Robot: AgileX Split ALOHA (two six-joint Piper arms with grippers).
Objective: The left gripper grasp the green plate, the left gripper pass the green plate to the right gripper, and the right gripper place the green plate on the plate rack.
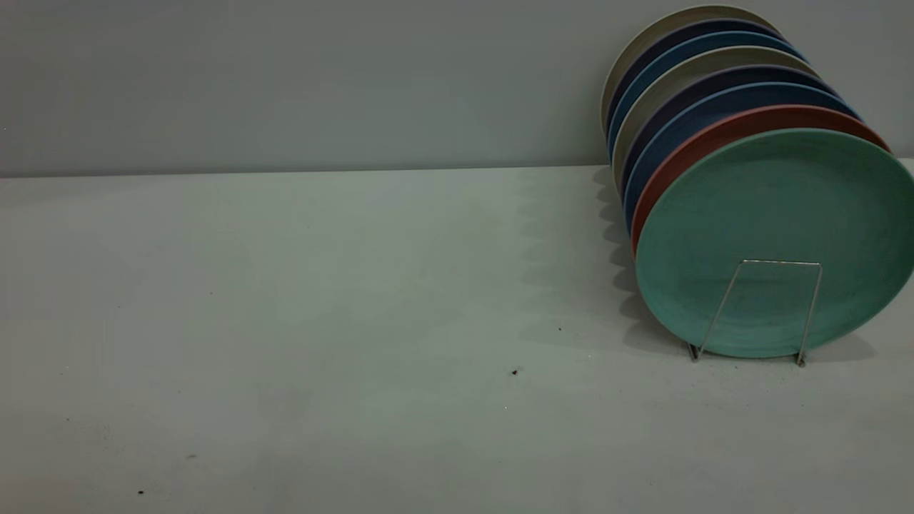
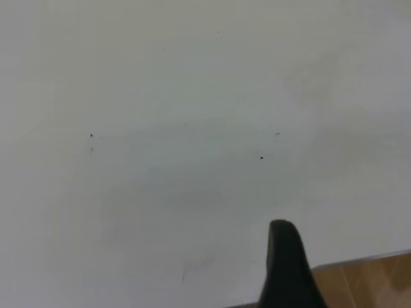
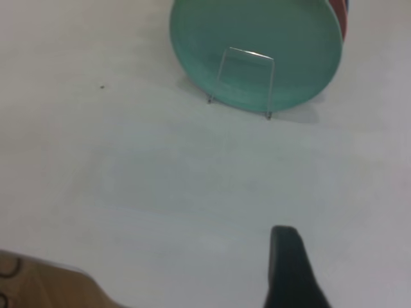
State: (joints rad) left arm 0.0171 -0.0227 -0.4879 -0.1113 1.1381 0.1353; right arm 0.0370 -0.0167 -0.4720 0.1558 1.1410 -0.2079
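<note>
Standing upright at the front of a row of plates, the green plate (image 1: pixel 775 235) is seen in the plate rack (image 1: pixel 757 314), at the right side of the desk (image 1: pixel 321 321) in the exterior view. It is leaned back slightly against the salmon-pink plate (image 1: pixel 703 139) just behind it, and one trapezoid wire loop of the rack is crossed over its lower face. Blue plates (image 1: pixel 685 107) and pale grey plates (image 1: pixel 653 39) are ranged further behind, toward the wall.

Neither arm is shown in the exterior view. Only a single black finger (image 2: pixel 286 269) of the left gripper is caught in the left wrist view, above bare desk (whether that gripper is open or closed cannot be told). Likewise, one black finger (image 3: pixel 289 269) of the right gripper is seen in the right wrist view, well apart from the green plate (image 3: pixel 257 51) and holding nothing; its opening cannot be told either.
</note>
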